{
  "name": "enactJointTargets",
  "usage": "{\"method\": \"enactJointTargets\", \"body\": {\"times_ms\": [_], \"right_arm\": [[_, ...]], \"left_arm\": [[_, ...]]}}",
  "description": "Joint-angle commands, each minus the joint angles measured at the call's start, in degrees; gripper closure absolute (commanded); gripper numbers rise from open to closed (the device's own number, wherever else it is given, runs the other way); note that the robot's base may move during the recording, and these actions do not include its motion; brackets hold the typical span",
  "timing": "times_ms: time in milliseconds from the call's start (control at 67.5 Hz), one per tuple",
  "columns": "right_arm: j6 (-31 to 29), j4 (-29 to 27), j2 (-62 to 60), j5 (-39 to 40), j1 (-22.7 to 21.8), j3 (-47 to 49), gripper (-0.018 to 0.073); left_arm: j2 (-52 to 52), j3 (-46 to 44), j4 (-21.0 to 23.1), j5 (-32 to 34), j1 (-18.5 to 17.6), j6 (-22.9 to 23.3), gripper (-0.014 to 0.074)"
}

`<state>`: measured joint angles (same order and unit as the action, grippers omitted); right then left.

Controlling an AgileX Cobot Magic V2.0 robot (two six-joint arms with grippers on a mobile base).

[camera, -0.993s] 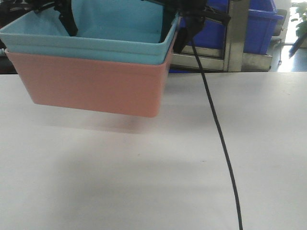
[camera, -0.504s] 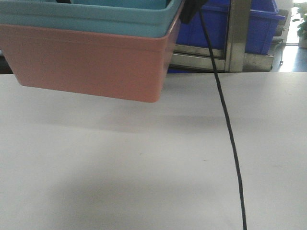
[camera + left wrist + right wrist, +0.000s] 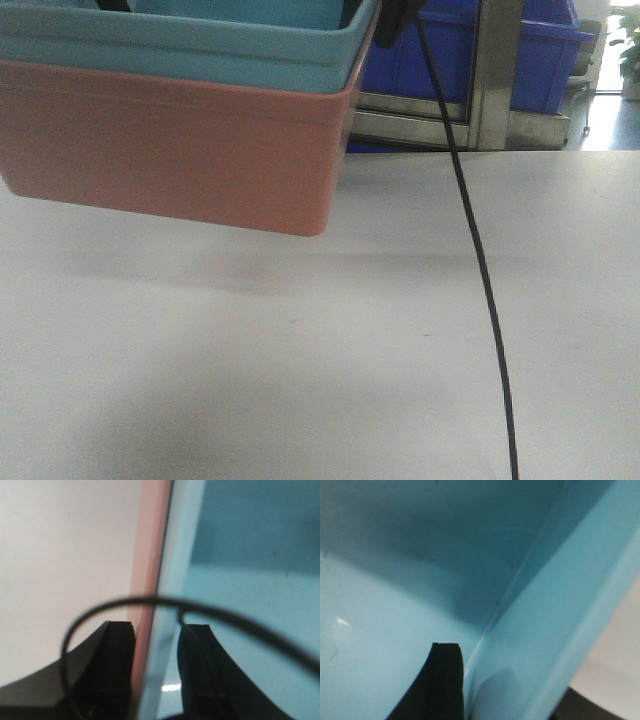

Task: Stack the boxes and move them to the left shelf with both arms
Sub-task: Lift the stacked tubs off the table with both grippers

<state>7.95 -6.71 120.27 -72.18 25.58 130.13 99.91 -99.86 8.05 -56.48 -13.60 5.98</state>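
**Nested stack in transit.** The light blue bin (image 3: 180,45) sat inside the salmon pink bin (image 3: 180,150), and both hung clear of the table (image 3: 300,380) at far left. The left gripper (image 3: 156,630) pinched the two left walls together. The right gripper (image 3: 507,675) clamped the blue bin's right wall. Since half a second earlier the stack had risen, which suggested that stacking was finished and the lift for the left shelf had begun.

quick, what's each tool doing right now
left tool: closed on the stacked bins' side wall
right tool: closed on the blue bin's wall
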Motion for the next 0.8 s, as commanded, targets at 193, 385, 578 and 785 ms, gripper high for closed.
{"method": "enactJointTargets", "body": {"times_ms": [193, 385, 578, 785], "right_arm": [[-6.2, -4.2, -5.0, 11.7, 1.7, -7.5, 0.0503], [-7.0, -4.2, -9.7, 22.7, 1.9, -19.7, 0.0503], [-8.8, -4.2, -17.8, 30.0, 1.9, -33.6, 0.0503], [-10.5, -4.2, -24.0, 30.3, 1.9, -39.9, 0.0503]], "left_arm": [[-7.5, 4.5, 11.6, 4.4, -2.1, -3.6, 0.0599], [-7.8, 5.2, 12.6, 4.3, -2.4, -3.3, 0.0599], [-7.8, 5.2, 14.7, 4.2, -2.5, -2.4, 0.0599], [-9.1, 5.2, 11.5, 2.8, -4.5, -2.3, 0.0599]]}}
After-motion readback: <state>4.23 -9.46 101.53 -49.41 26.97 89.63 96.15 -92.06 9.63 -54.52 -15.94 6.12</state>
